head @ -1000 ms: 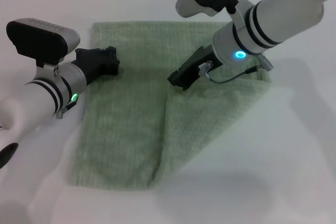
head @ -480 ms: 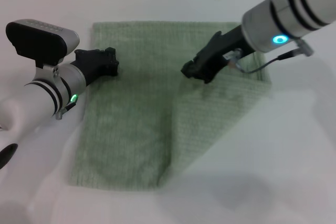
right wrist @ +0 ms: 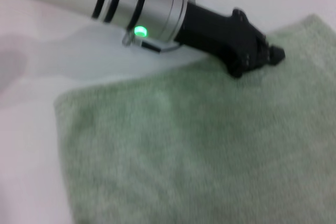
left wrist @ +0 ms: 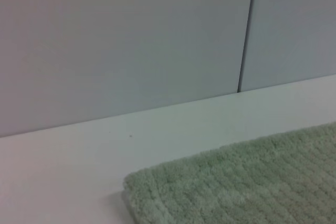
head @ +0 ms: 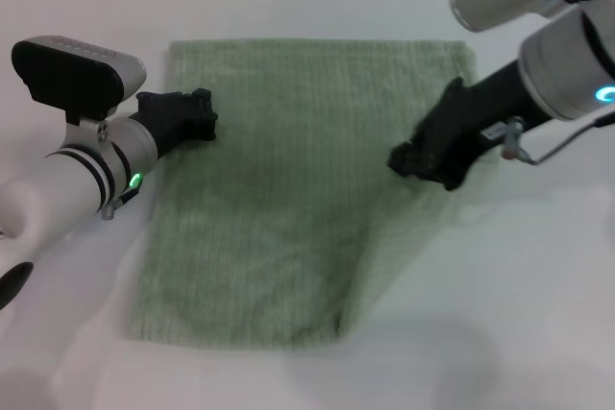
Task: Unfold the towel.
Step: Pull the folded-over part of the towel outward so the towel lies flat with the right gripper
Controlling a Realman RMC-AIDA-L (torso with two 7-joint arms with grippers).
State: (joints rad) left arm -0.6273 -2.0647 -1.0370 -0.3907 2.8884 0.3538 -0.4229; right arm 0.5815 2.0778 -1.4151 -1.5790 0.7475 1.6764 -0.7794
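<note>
The pale sage-green towel [head: 269, 199] lies on the white table, with a folded-over flap along its right side. My right gripper [head: 408, 162] is shut on the flap's edge and holds it well above the towel's right half; the flap's fold line runs from there down to the front edge. My left gripper [head: 204, 114] is shut at the towel's left edge, low on the cloth. It also shows in the right wrist view [right wrist: 270, 55], tips on the towel [right wrist: 184, 145]. The left wrist view shows a towel corner [left wrist: 252, 182].
The white table [head: 480, 333] surrounds the towel on all sides. A grey panelled wall [left wrist: 131, 40] stands behind the table's far edge.
My right gripper has moved right and a little toward the front with the flap's edge, so more of the lower layer is uncovered. My left arm has not moved.
</note>
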